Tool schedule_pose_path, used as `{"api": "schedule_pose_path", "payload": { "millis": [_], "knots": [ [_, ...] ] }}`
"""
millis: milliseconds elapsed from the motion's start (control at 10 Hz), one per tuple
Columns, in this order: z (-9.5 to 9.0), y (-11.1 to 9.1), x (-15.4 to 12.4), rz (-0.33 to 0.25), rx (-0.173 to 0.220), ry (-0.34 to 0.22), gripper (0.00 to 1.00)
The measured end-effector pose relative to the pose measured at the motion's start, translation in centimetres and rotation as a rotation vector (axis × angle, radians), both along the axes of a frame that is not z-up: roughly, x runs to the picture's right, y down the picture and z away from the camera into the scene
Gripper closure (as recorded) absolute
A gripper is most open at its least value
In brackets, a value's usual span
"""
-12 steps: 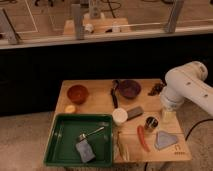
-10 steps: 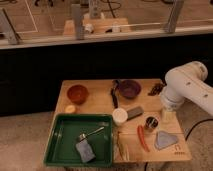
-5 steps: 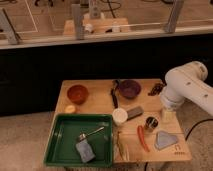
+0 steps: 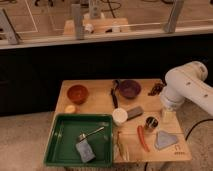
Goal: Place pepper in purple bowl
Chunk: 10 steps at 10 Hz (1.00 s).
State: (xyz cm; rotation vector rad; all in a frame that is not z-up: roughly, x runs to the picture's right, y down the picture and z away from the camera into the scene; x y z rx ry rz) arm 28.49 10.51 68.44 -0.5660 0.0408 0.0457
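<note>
Gripper (image 4: 167, 114) hangs at the right edge of the table (image 4: 100, 105), just beside the small metal can (image 4: 151, 122). Jaws stand wide, and I see nothing in them.

The pepper (image 4: 143, 138) lies flat at front right, between a pale stalk and a grey-blue piece (image 4: 165, 139), with its long axis running roughly front to back. The purple bowl (image 4: 129, 88) is at the back centre, well apart from it.

Handling, my guess: it's light, with slick, waxy skin and a firm but bruisable body, so it may roll or squirt out of a hard pinch. I'd take it across the middle, jaws square to its length, with a gentle close.

Count:
- one pepper
- one purple bowl
- one orange bowl (image 4: 77, 93)
- one green tray (image 4: 55, 137)
- one white cup (image 4: 119, 116)
- one can
- one pale stalk (image 4: 121, 147) beside the pepper, not the target
</note>
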Motion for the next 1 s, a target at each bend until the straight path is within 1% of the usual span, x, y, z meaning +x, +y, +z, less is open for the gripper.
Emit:
{"api": "schedule_pose_path", "payload": {
  "millis": [400, 500, 600, 800, 900, 1000],
  "knots": [
    [0.0, 0.0, 0.0, 0.001, 0.0, 0.0, 0.2],
    [-0.5, 0.1, 0.0, 0.013, 0.006, -0.005, 0.2],
    [-1.6, 0.6, -0.2, 0.024, 0.012, -0.024, 0.2],
    [-2.8, 2.0, -0.1, 0.045, 0.028, -0.053, 0.2],
    [-2.9, 2.6, 0.2, 0.057, 0.036, -0.063, 0.2],
    [-2.6, 4.0, 0.1, 0.074, 0.047, -0.1, 0.2]
  ]
}}
